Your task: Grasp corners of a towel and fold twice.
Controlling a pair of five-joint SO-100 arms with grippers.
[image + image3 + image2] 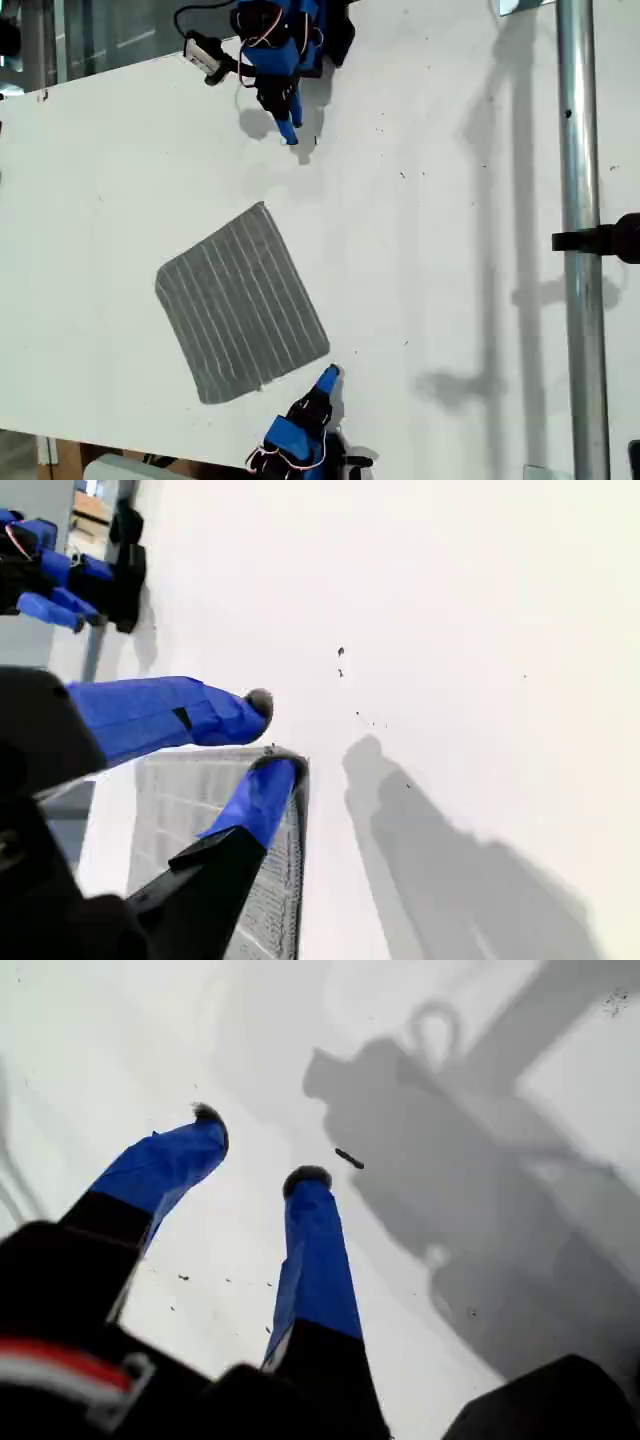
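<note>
towel (243, 305) – soft grey, thin white stripes, flat | first gripper (255, 1150) spread over bare table (450, 250) | second gripper (270, 735) spread – at towel corner (322, 348)

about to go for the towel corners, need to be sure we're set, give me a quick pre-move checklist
1. Towel lies flat and unfolded on the table: ok.
2. My second gripper open, one finger at the towel's edge: ok.
3. My first gripper open: ok.
4. My first gripper near a corner: not ok, only bare table beneath it.
5. Either gripper already holding cloth: not ok, none gripped.
6. All four corners visible in the exterior view: ok.
</note>
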